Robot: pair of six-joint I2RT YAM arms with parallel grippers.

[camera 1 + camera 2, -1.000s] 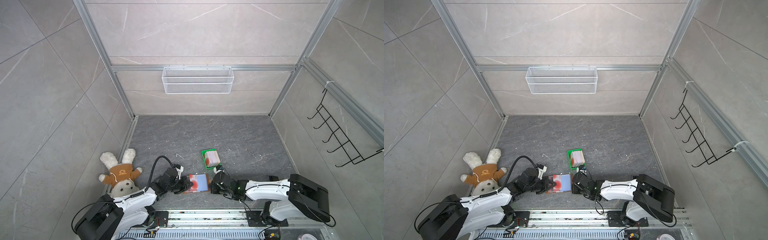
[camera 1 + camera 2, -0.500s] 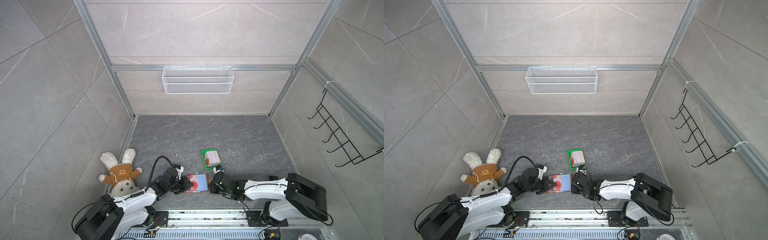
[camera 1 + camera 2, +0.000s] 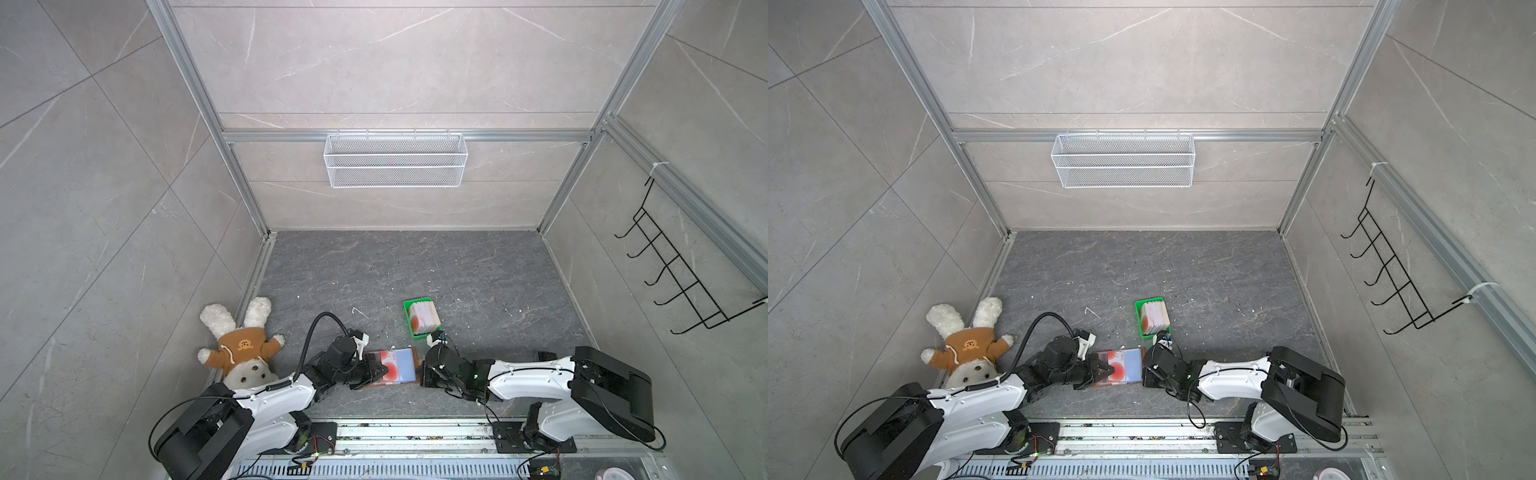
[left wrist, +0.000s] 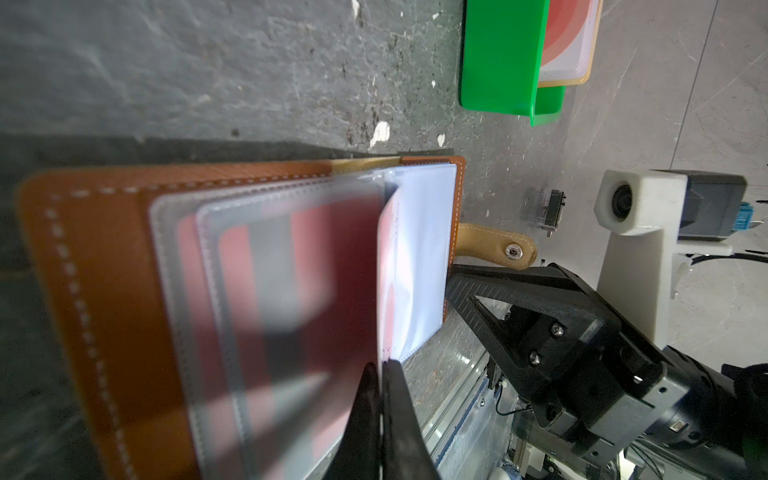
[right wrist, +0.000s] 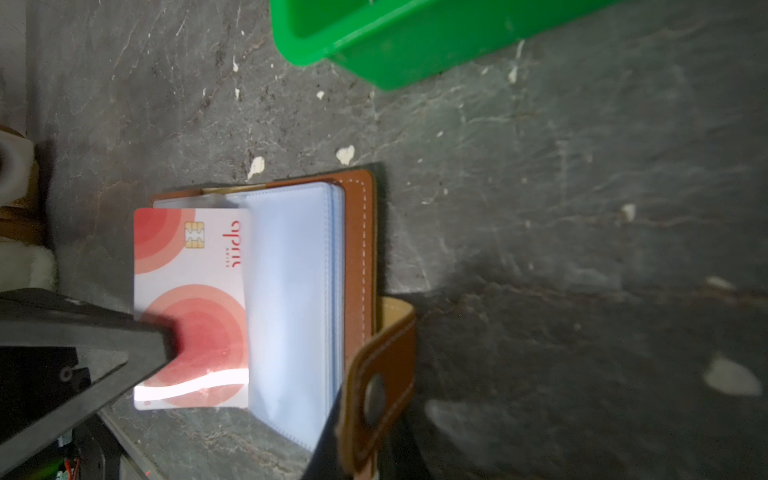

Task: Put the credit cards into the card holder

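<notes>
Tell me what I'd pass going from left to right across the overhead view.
Toy rabbit → left pincer, gripping a card → wallet → right pincer → black hook rack on the wall.

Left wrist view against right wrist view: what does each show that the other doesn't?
Only the left wrist view shows the stacked credit cards in the green tray and red striped cards already sleeved in the card holder. Only the right wrist view shows the held card's face with its chip. Both show the left gripper's fingers pinching that card at the open sleeves, plus the snap tab.
</notes>
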